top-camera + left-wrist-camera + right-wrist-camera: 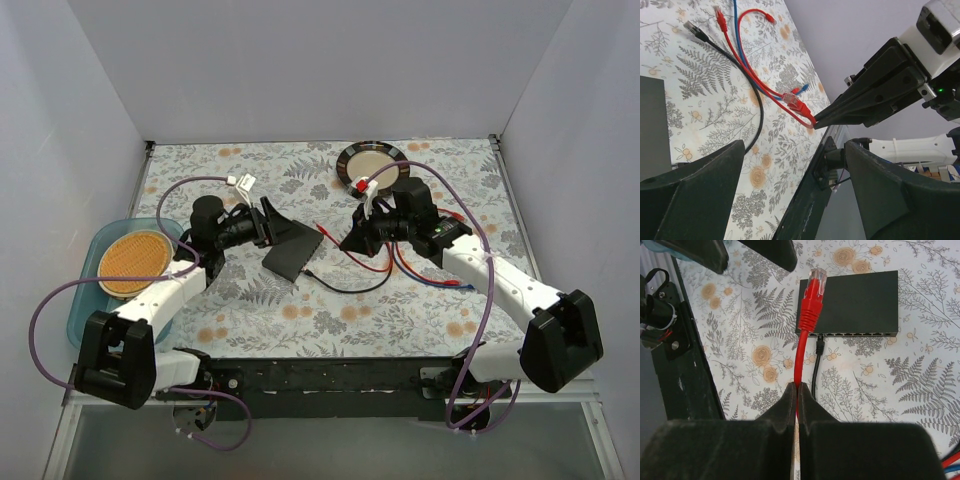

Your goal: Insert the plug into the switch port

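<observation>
Pincer on my right [795, 392] was pressed together on a red cable [800, 357]. Its plug [813, 292] stuck out past the fingertips and aimed at the black box [855, 295]. The plug was held to the right of the box and was not yet in any of the sockets [860, 333] along the box's edge. One black cable [816, 365] sat in the end socket. My left pincer [795, 150] stood spread at the box's left side, pinching nothing.

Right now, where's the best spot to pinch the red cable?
Likely the thick boot just behind the clear plug, pinched from both sides. The right tool holds the red cable lower, where it is thin, so the plug may wobble.
</observation>
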`<state>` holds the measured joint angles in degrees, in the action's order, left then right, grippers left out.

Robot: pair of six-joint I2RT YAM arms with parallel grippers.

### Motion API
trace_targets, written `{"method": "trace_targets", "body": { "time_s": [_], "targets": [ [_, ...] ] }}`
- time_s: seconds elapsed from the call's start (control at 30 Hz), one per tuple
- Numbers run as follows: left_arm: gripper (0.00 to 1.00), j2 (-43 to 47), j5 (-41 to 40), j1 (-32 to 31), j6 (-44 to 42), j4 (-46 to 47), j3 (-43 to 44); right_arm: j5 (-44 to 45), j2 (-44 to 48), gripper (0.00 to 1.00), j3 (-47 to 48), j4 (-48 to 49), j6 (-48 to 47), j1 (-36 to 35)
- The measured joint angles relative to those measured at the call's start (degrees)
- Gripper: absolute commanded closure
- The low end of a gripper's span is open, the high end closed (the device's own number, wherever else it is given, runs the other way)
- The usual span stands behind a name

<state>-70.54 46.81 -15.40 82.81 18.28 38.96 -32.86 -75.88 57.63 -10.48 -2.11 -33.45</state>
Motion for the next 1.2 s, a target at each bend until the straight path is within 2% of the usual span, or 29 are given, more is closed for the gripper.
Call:
{"method": "trace_targets", "body": {
  "time_s": [0.27,0.4,0.77,0.9,1.13,1.2],
  "targets": [
    [0.29,-2.7,0.0,-4.0,0.8,1.0,1.1,-2.9,1.5,0.99,-0.4,0.6,0.9,0.0],
    [0.30,-3.6,-0.1,-5.0,1.1,1.5,1.6,-3.8,2.0,0.99,-0.4,1.3,1.1,0.0],
    [0.32,-3.6,-0.3,-5.4,1.1,3.2,2.1,-8.5,1.3,0.99,-0.4,0.4,0.9,0.0],
    [0.37,-3.5,-0.2,-5.4,1.2,3.8,2.1,-10.2,0.9,0.99,-0.4,0.0,0.6,0.0],
    [0.39,-3.5,1.0,-5.4,1.4,4.5,2.1,-10.7,0.9,0.99,-0.4,0.0,0.7,0.0],
    [0.44,-3.5,1.3,-5.4,1.4,4.5,2.1,-10.3,0.9,0.99,-0.4,0.0,0.7,0.0]
  ]
}}
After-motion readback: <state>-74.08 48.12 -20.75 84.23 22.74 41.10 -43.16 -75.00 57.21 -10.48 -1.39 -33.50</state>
